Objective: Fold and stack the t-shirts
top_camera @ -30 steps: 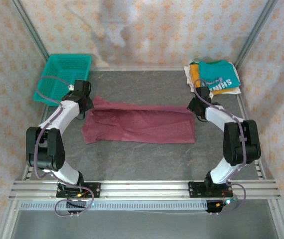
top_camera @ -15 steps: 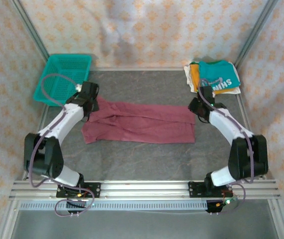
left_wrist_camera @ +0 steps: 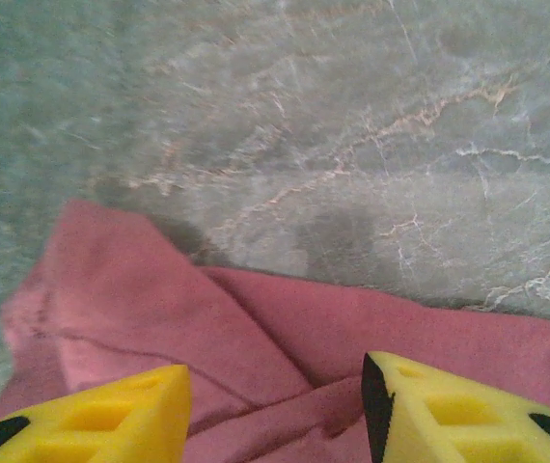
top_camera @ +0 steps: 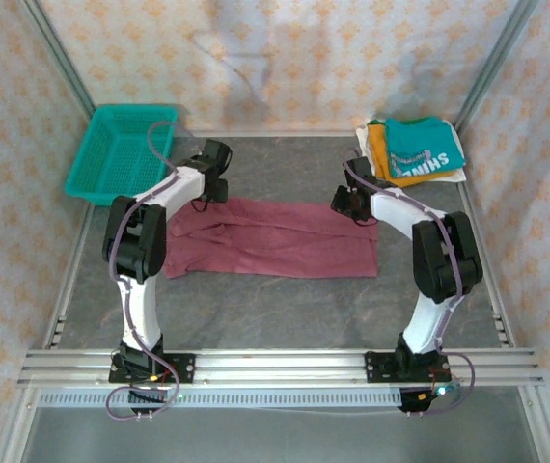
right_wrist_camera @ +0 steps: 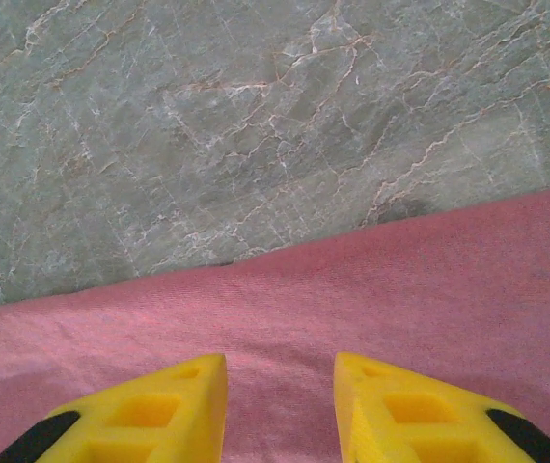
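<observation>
The maroon t-shirt lies folded into a long band across the middle of the table. My left gripper hangs over the band's far edge near its left end. Its yellow fingers stand open, with rumpled maroon cloth beneath the gap and nothing held. Over the far edge near the right end, my right gripper is open too, just above smooth maroon fabric. At the back right sits a stack of t-shirts: teal with white print on top, then orange-yellow and cream.
A teal mesh basket stands at the back left corner. Grey marbled tabletop lies bare in front of the maroon shirt. Metal frame rails run along the near edge, and patterned walls close in the sides.
Both grippers have opened and let go of the maroon shirt's far edge. Each has swung inward along that edge, the left to the right, the right to the left.
</observation>
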{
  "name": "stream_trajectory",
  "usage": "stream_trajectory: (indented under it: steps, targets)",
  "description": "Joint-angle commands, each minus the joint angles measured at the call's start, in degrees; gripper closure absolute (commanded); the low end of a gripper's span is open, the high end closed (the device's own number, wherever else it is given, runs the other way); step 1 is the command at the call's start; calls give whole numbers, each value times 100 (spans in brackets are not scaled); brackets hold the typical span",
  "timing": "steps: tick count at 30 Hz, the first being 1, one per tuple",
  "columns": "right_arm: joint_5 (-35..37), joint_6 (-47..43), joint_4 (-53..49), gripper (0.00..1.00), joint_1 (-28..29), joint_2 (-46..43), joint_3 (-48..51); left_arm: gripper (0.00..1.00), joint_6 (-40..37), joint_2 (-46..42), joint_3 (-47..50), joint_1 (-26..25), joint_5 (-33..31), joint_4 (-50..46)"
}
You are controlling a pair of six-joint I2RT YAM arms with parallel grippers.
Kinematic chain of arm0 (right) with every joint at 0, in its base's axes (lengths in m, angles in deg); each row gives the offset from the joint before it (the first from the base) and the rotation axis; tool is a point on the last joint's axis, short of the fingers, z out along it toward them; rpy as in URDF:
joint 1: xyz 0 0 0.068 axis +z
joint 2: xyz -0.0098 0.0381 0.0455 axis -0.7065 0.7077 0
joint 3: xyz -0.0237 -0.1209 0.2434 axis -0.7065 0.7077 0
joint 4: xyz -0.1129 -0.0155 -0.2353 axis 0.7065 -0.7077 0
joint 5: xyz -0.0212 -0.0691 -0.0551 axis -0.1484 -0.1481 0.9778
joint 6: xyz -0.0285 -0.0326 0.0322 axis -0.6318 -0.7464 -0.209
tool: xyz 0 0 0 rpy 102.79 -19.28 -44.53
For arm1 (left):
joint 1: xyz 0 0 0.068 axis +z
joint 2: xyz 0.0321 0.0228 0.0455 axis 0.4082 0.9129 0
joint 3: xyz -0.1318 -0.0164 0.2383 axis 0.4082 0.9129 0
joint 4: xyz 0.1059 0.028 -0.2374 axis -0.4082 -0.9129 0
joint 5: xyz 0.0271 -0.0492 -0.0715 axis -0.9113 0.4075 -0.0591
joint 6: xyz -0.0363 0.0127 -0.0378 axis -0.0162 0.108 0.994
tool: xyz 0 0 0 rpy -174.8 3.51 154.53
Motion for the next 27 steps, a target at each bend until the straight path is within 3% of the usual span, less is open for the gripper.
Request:
stream_trajectory:
  steps: [1, 7, 14, 27]
  targets:
    - [76, -35, -13, 65, 6, 46, -126, 52, -92, 238, -311, -52, 119, -239]
    - [83, -20, 24, 65, 6, 79, -121, 65, 8, 481, -297, -44, 130, -180]
    - [109, -79, -46, 65, 3, 78, -246, 100, 384, 89, -103, -40, 52, -335]
    - [110, -114, -72, 65, 3, 158, -282, 100, 1167, -1250, 1076, -240, -358, -101]
